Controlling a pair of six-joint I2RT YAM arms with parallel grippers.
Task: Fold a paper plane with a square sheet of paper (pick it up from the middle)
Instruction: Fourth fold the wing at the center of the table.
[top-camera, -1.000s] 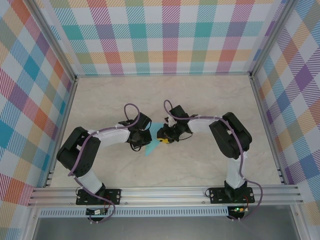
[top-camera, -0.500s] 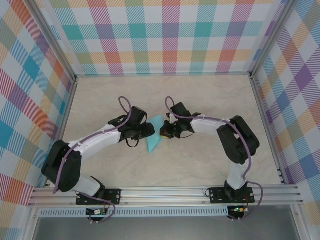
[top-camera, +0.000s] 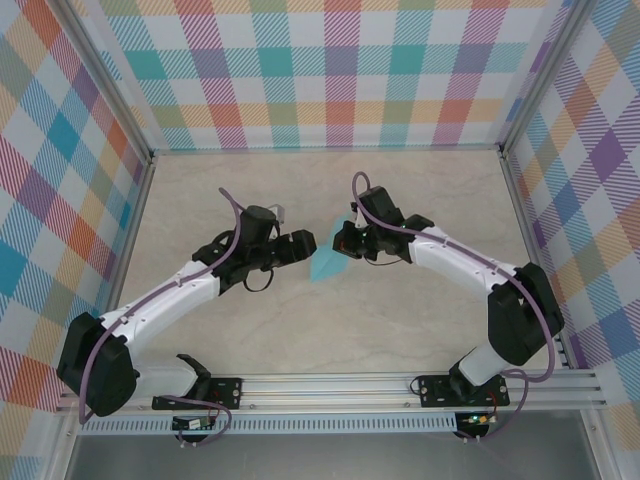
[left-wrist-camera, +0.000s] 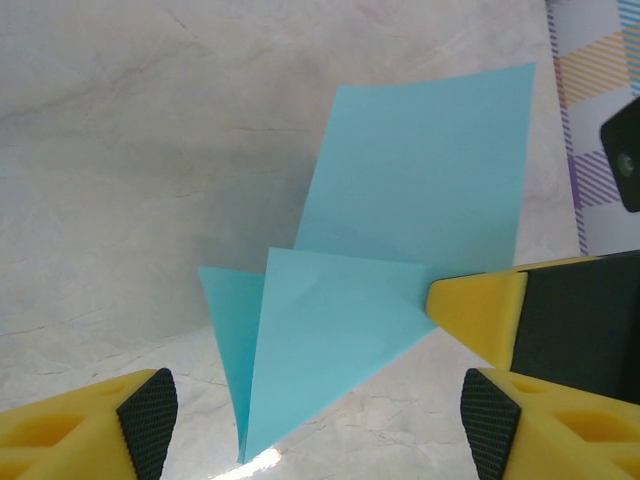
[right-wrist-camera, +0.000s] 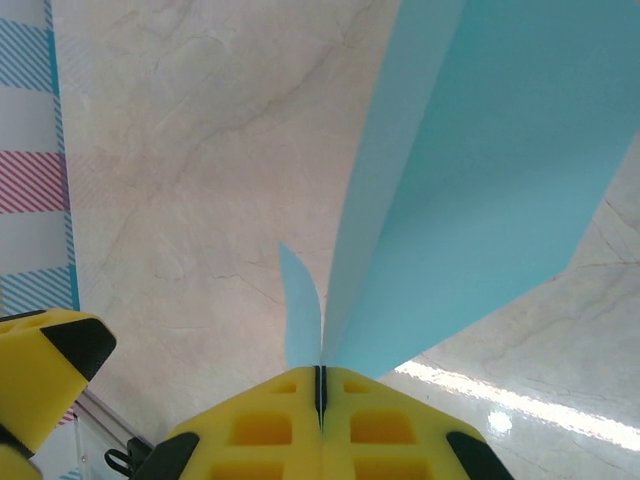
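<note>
Right tool (right-wrist-camera: 320, 388) pinching turquoise paper sheet (left-wrist-camera: 420, 190) (pads pressed together), left tool (left-wrist-camera: 320, 408) spread wide beside it.

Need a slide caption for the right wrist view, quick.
Closed right gripper pinching one edge of the folded turquoise paper over the marble table.

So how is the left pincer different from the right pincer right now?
The left pincer is wide open with nothing gripped; the right pincer is shut tight on the turquoise sheet of paper. The left pincer faces the paper from the left side, the right pincer from the right side. Both are yellow with black pads.
</note>
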